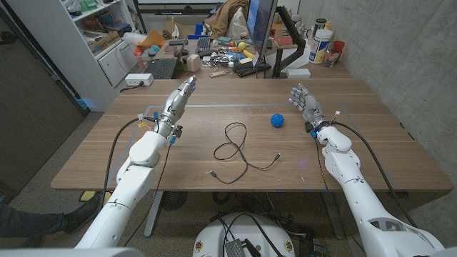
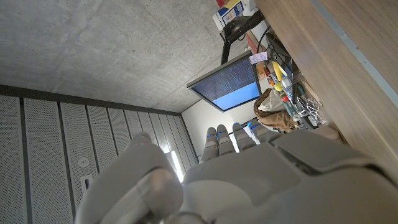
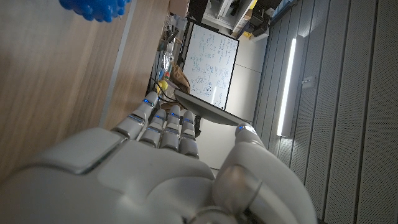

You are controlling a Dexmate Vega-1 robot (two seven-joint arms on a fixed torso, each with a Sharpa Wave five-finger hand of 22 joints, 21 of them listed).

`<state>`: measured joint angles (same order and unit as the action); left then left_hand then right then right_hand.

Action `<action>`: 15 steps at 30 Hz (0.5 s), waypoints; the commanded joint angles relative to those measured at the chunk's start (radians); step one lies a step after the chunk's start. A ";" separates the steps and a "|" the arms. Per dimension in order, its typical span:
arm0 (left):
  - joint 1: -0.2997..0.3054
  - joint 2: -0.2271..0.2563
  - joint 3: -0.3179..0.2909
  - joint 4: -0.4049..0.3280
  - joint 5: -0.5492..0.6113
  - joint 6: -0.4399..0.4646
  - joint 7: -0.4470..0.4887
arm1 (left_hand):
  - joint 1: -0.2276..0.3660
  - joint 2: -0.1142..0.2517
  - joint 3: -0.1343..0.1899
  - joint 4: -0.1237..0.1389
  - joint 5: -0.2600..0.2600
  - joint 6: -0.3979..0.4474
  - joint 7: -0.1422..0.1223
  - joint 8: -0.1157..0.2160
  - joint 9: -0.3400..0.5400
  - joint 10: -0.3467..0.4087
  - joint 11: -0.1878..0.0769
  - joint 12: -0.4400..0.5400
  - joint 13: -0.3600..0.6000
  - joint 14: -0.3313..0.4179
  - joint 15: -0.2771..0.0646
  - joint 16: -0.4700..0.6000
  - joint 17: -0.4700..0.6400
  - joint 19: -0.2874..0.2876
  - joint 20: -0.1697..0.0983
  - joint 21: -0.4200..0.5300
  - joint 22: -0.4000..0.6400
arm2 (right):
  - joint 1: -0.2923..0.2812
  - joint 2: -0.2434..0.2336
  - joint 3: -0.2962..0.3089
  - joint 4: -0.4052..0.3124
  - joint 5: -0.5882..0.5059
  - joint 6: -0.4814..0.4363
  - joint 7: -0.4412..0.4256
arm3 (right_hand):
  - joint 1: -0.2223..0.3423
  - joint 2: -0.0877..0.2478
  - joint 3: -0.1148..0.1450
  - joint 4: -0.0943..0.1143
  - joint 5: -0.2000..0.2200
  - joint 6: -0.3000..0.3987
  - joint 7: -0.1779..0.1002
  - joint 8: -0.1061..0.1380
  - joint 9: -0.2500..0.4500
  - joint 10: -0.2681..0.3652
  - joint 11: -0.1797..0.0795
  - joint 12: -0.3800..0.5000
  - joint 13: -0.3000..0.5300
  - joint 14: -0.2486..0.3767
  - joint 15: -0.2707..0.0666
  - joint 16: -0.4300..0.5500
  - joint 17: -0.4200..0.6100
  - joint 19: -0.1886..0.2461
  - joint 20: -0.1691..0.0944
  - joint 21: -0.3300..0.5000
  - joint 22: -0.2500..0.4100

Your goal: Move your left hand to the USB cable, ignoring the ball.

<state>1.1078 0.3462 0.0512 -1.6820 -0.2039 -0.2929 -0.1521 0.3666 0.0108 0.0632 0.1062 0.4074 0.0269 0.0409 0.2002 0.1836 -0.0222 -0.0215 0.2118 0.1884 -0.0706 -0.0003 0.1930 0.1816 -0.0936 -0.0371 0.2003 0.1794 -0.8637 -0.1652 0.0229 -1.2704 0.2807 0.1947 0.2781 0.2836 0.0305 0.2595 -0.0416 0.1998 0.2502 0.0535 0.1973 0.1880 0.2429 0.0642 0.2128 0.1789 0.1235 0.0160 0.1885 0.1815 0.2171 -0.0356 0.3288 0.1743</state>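
Note:
A thin black USB cable [image 1: 236, 151] lies in loose loops on the wooden table [image 1: 371, 150], near its middle front. A spiky blue ball [image 1: 278, 120] [image 3: 94, 9] sits beyond the cable's right end. My left hand [image 1: 181, 98] [image 2: 261, 174] hovers at the table's left side, fingers straight and together, holding nothing, well left of and beyond the cable. My right hand [image 1: 303, 101] [image 3: 161, 162] stands at the right, fingers spread forward, empty, just right of the ball.
A monitor [image 1: 260, 28], keyboard [image 1: 161, 68], bottles and assorted clutter crowd the table's far edge. A white shelf unit [image 1: 86, 36] stands at the back left. Cables run along both forearms.

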 commanded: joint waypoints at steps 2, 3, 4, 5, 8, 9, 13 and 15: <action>0.009 0.013 0.007 -0.027 0.016 -0.007 -0.012 | 0.009 0.002 -0.003 -0.001 0.005 0.007 0.006 0.007 0.002 0.006 -0.002 0.001 0.002 0.003 0.001 0.000 0.003 -0.001 0.006 0.002 0.001 | -0.005 0.002 0.000 -0.006 0.001 0.000 -0.006 | -0.001 0.010 0.000 -0.003 0.005 0.008 -0.001 -0.001 0.003 0.010 0.002 -0.001 0.005 0.008 -0.003 0.001 0.004 0.009 -0.020 -0.004 0.004; 0.009 0.013 0.008 -0.028 0.016 -0.008 -0.013 | 0.009 0.002 -0.003 -0.001 0.005 0.007 0.006 0.007 0.002 0.006 -0.001 0.001 0.002 0.003 0.002 0.000 0.003 -0.001 0.006 0.002 0.001 | -0.005 0.002 0.000 -0.006 0.001 0.000 -0.007 | -0.001 0.010 0.000 -0.003 0.005 0.008 0.000 -0.001 0.003 0.011 0.002 -0.001 0.005 0.008 -0.003 0.000 0.004 0.010 -0.020 -0.004 0.004; 0.009 0.014 0.008 -0.030 0.016 -0.010 -0.015 | 0.009 0.002 -0.003 -0.002 0.005 0.007 0.006 0.007 0.002 0.006 -0.001 0.000 0.002 0.003 0.002 0.000 0.003 -0.001 0.006 0.002 0.001 | -0.005 0.003 0.001 -0.006 0.001 0.001 -0.007 | -0.001 0.010 0.000 -0.003 0.005 0.009 0.000 -0.001 0.003 0.011 0.003 -0.001 0.005 0.008 -0.003 0.000 0.004 0.010 -0.020 -0.005 0.004; 0.009 0.016 0.009 -0.032 0.017 -0.011 -0.017 | 0.009 0.002 -0.003 -0.002 0.005 0.007 0.006 0.007 0.002 0.005 -0.001 0.000 0.002 0.003 0.002 0.000 0.003 -0.001 0.006 0.002 0.001 | -0.005 0.003 0.001 -0.006 0.001 0.001 -0.007 | -0.001 0.010 0.000 -0.003 0.005 0.009 0.000 0.000 0.003 0.011 0.001 -0.001 0.005 0.008 -0.002 0.000 0.004 0.010 -0.020 -0.005 0.004; 0.011 0.017 0.010 -0.036 0.019 -0.016 -0.020 | 0.010 0.003 -0.003 -0.002 0.005 0.006 0.007 0.006 0.002 0.007 0.003 0.000 0.002 0.003 0.002 0.000 0.003 -0.001 0.006 0.002 0.001 | -0.006 0.003 0.001 -0.005 0.001 0.004 -0.007 | -0.001 0.011 -0.001 -0.004 0.005 0.009 -0.001 -0.001 0.003 0.011 0.002 -0.001 0.005 0.008 -0.001 0.000 0.003 0.011 -0.020 -0.006 0.004; 0.011 0.018 0.011 -0.038 0.020 -0.018 -0.021 | 0.011 0.003 -0.003 -0.002 0.005 0.006 0.006 0.006 0.002 0.006 0.001 0.000 0.002 0.003 0.002 0.000 0.003 -0.001 0.006 0.002 0.001 | -0.005 0.003 0.001 -0.005 0.002 0.005 -0.007 | -0.001 0.011 -0.001 -0.004 0.005 0.009 -0.001 -0.001 0.003 0.011 0.003 -0.001 0.005 0.008 -0.002 0.000 0.003 0.010 -0.020 -0.007 0.004; 0.015 0.021 0.013 -0.046 0.029 -0.025 -0.021 | 0.012 0.004 -0.004 -0.003 0.004 0.006 0.006 0.006 0.002 0.006 -0.001 0.000 0.002 0.004 0.001 0.000 0.003 -0.001 0.006 0.002 0.001 | -0.005 0.004 0.002 -0.003 0.003 0.008 -0.007 | -0.001 0.011 -0.001 -0.004 0.005 0.008 -0.001 -0.001 0.003 0.010 0.001 -0.001 0.005 0.008 -0.002 0.000 0.003 0.011 -0.020 -0.008 0.004; 0.016 0.022 0.014 -0.049 0.033 -0.027 -0.022 | 0.013 0.004 -0.004 -0.003 0.004 0.007 0.006 0.006 0.002 0.006 -0.002 -0.001 0.002 0.004 0.002 0.000 0.003 -0.001 0.006 0.002 0.001 | -0.005 0.003 0.002 -0.004 0.002 0.007 -0.008 | -0.001 0.011 -0.001 -0.005 0.005 0.009 -0.001 -0.001 0.003 0.011 0.002 -0.001 0.005 0.008 -0.003 0.000 0.003 0.011 -0.019 -0.009 0.004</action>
<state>1.1171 0.3602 0.0596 -1.7117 -0.1874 -0.3057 -0.1668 0.3705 0.0148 0.0632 0.1062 0.4073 0.0269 0.0409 0.2002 0.1836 -0.0222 -0.0215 0.2118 0.1884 -0.0706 -0.0003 0.1929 0.1817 -0.0936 -0.0371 0.2003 0.1792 -0.8676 -0.1634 0.0229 -1.2743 0.2806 0.1974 0.2727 0.2834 0.0308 0.2568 -0.0442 0.1998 0.2502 0.0535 0.1973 0.1880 0.2428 0.0643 0.2128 0.1789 0.1234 0.0160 0.1885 0.1813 0.2209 -0.0394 0.3250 0.1743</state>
